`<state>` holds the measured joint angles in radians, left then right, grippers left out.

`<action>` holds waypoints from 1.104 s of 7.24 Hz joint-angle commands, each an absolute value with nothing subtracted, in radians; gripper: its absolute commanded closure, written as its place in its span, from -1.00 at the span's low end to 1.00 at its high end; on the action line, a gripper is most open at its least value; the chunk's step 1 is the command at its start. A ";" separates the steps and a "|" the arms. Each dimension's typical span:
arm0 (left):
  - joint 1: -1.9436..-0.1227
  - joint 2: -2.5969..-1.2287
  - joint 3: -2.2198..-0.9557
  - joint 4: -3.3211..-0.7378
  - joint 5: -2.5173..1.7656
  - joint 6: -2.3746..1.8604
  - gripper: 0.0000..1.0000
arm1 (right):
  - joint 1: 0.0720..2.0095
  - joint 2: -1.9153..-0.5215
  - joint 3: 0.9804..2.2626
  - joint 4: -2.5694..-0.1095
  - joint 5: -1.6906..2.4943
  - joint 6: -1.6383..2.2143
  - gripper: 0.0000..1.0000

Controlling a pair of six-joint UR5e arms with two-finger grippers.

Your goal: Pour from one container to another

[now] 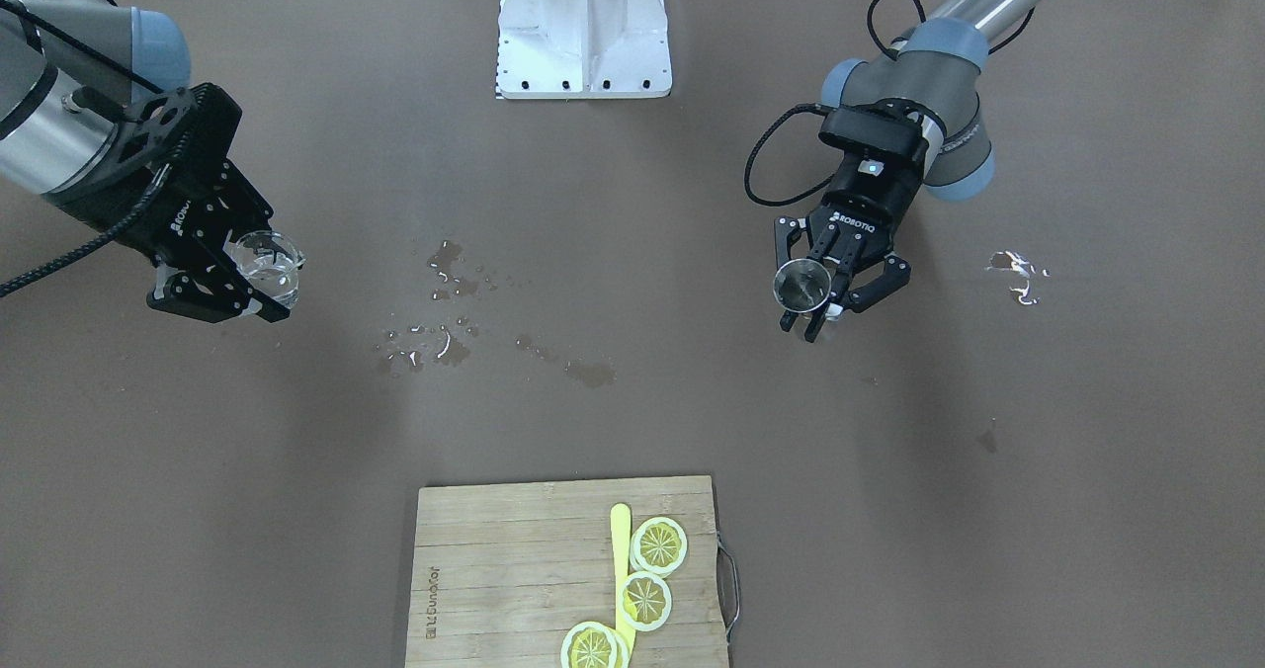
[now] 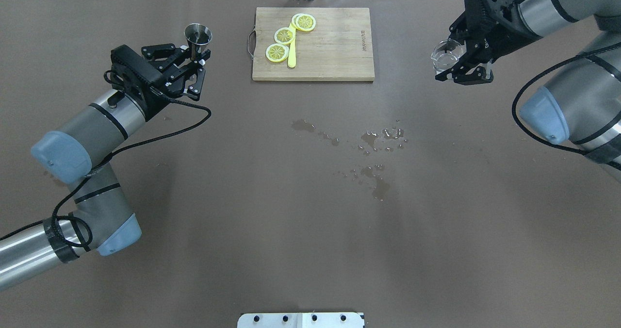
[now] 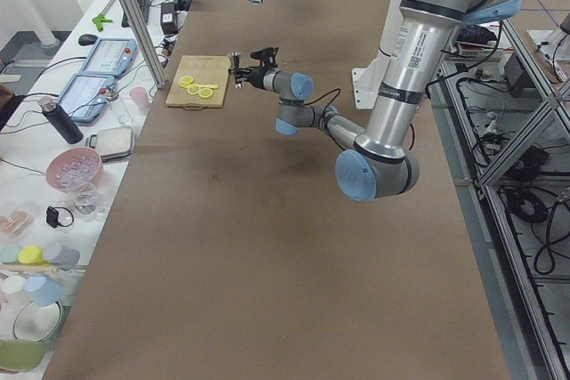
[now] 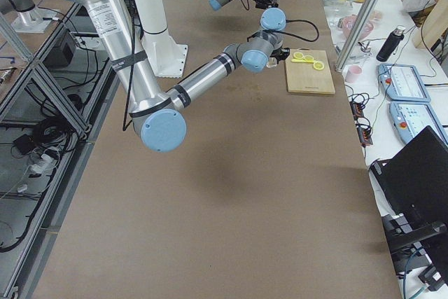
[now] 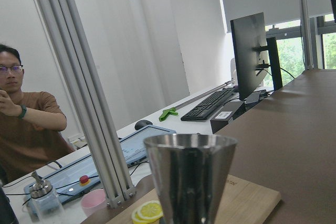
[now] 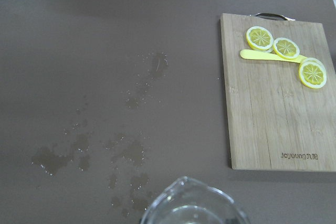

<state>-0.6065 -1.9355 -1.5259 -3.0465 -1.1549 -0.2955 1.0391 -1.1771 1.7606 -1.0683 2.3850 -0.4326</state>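
Note:
My left gripper (image 2: 195, 57) is shut on the grey steel jigger (image 2: 198, 38) and holds it upright above the table, left of the cutting board. The jigger's cone (image 5: 191, 174) fills the lower part of the left wrist view. In the front-facing view the same jigger (image 1: 801, 285) sits in that gripper (image 1: 816, 304) at the right. My right gripper (image 2: 460, 62) is shut on the small clear glass tumbler (image 2: 445, 56), lifted off the table to the right of the board. The tumbler (image 1: 267, 260) shows at the left in the front-facing view, and its rim (image 6: 191, 207) at the bottom of the right wrist view.
A bamboo cutting board (image 2: 335, 51) at the far middle carries four lemon slices (image 2: 284, 36) and a yellow knife (image 2: 291, 51). Water spills (image 2: 373, 146) spot the middle of the brown table. Another wet patch (image 1: 1016, 271) lies near the left arm. The white robot base (image 1: 583, 31) stands at the near edge.

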 commanded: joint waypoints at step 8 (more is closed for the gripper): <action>-0.335 -1.707 -1.609 -3.066 -0.584 -0.617 1.00 | 1.039 -1.416 1.544 -0.311 2.396 0.015 1.00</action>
<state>-0.4009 -1.7914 -1.5683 -3.0684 -0.6695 -0.6149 1.0385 -1.3938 1.5840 -0.3916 2.3962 -0.0087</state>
